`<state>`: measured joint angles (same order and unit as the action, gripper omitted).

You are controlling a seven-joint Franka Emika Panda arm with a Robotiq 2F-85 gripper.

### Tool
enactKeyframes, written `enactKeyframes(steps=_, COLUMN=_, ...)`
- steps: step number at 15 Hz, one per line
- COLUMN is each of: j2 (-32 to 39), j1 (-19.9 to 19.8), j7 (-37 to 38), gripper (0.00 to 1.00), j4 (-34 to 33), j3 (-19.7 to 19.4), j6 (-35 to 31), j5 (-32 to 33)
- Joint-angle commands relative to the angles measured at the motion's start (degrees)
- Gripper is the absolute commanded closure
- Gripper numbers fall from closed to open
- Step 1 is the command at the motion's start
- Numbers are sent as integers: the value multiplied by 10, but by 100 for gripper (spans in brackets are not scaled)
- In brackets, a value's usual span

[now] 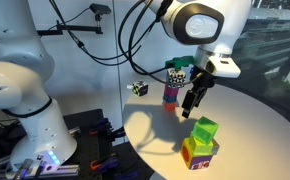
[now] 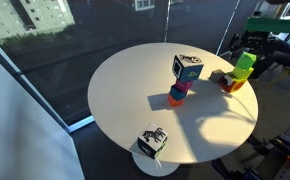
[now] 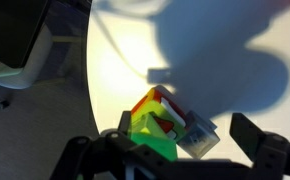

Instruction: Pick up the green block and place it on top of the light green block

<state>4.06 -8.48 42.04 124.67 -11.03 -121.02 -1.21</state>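
The small bright green block (image 1: 205,128) rests on the yellow-green top of the larger multicoloured light green block (image 1: 198,153), on the near right of the round white table. Both show in the other exterior view, green block (image 2: 245,64) on the cube (image 2: 232,84), and in the wrist view, green block (image 3: 150,140) on the cube (image 3: 155,103). My gripper (image 1: 191,100) hangs above and beside the stack, open and empty. In the wrist view its fingers (image 3: 165,150) stand wide apart on either side of the stack, not touching it.
A black-and-white patterned cube (image 1: 175,71) tops a stack of coloured blocks (image 1: 171,95) mid-table. Another patterned cube (image 2: 152,140) sits near the table edge (image 2: 115,130). A greyish translucent block (image 3: 192,133) lies against the multicoloured cube.
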Motion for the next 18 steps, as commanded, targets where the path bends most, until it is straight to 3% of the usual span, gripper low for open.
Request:
enactKeyframes(steps=1, j2=-26, j1=9, j7=-32, gripper=0, j4=14, j3=13, j6=32, j5=7)
enactKeyframes(steps=12, j2=-98, j1=29, j7=-120, gripper=0, j4=58, j3=47, j6=121, j5=66)
enactKeyframes(steps=18, j2=-186, j1=24, j7=-191, gripper=0, j4=116, j3=57, j6=101, j5=100)
